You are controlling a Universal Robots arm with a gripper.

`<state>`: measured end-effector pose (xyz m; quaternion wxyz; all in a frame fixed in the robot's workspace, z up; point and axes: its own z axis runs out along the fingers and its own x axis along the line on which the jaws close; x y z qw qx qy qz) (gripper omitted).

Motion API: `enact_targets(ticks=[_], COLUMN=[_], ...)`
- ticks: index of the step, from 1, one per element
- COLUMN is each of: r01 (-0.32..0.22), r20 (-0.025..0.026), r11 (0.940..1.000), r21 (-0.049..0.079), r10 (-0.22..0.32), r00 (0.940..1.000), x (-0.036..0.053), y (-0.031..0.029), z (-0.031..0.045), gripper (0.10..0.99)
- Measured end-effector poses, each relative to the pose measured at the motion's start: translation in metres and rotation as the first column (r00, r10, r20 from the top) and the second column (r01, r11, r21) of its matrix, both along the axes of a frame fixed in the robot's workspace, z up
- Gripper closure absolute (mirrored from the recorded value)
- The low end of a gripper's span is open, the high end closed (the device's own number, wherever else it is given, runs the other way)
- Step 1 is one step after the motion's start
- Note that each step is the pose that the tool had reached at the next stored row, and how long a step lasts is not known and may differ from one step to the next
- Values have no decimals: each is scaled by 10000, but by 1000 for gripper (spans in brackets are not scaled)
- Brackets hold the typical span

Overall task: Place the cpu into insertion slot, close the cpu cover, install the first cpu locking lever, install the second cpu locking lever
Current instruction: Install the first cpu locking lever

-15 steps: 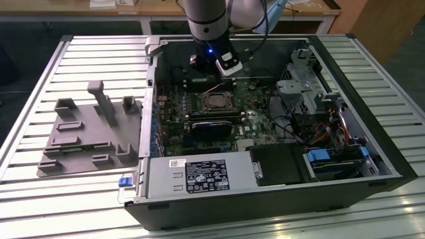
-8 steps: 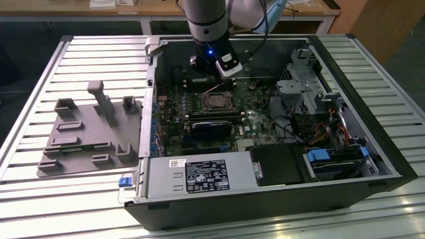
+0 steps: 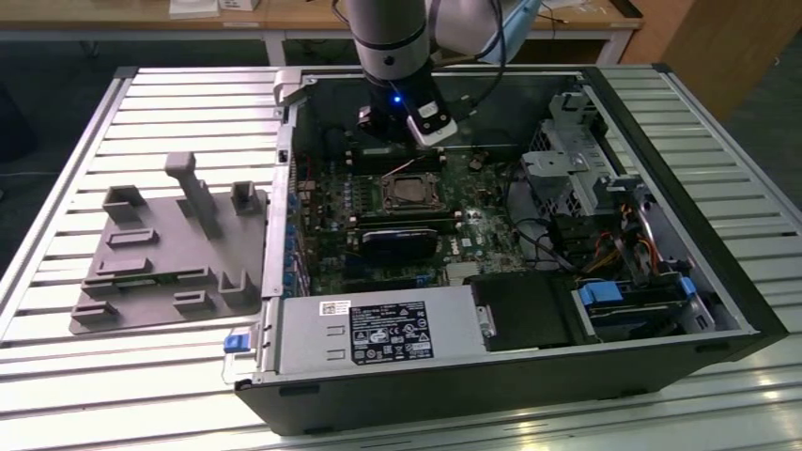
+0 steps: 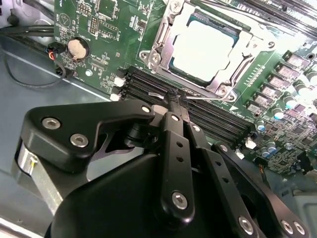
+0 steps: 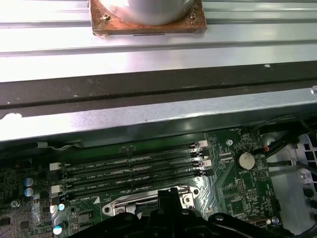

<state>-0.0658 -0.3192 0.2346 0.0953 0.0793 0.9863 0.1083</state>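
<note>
**A:** status? which step are we on?

**B:** Gripper [image 4: 173,100]: fingers [image 4: 171,144] pressed together, tips meeting, nothing bulky between them. The tips hang over the memory slots [image 4: 148,82], just beside the socket edge, right at a thin locking lever [image 3: 398,168] (can't tell if the wire is nipped or only touched).

**A:** and the cpu?

**B:** Seated. The cpu [image 4: 203,47] is in the insertion slot [image 3: 405,193], just past the tips. Its pale top shows through the cut-out of the cpu cover [image 4: 166,37], which looks flat down over it afaict.

**A:** so place + cover are done?

**B:** Imo yes, lever work is in hand. 1st or 2nd lever, can't tell. In the exterior view the wire looks tilted up off the board, so I'd call it not latched.

**A:** what does the move need?

**B:** My read: steady press down, then sideways to hook it under its catch. The wire's thin and closed tips could slip off it. Also needs to stay clear of the cover and mem slots.

**A:** anything else around?

**B:** Farther out, the PC case [image 3: 739,310] lies open on the slatted table [image 3: 75,376]. A grey fixture tray [image 3: 150,282] sits at the exterior view's left, well apart from the arm.
</note>
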Motion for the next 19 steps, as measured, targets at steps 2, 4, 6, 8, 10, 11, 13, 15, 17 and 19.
enact_targets(ticks=[2, 4, 6, 8, 10, 11, 13, 15, 17, 19], r01=[0, 0, 1, 1, 0, 0, 0, 1, -1, 0], r20=[-1, -2, -2, -2, -1, 1, 0, -1, -2, -1], r11=[10000, 10000, 10000, 10000, 10000, 10000, 10000, 10000, 10000, 10000], r21=[-2, -4, -4, -4, -4, 1, -2, -2, -5, -23], r10=[0, 0, -1, -1, 0, 0, 0, -1, 1, 0], r00=[10000, 10000, 10000, 10000, 10000, 10000, 10000, 10000, 10000, 10000], x=[5, 11, 13, 13, 14, 14, 15, 15, 16, 15], y=[0, 0, 1, 1, 1, 1, 1, 2, 10, 27], z=[-9, -14, -16, -17, -18, -23, -30, -43, -56, -67], gripper=[984, 984, 984, 984, 984, 984, 984, 984, 984, 984])
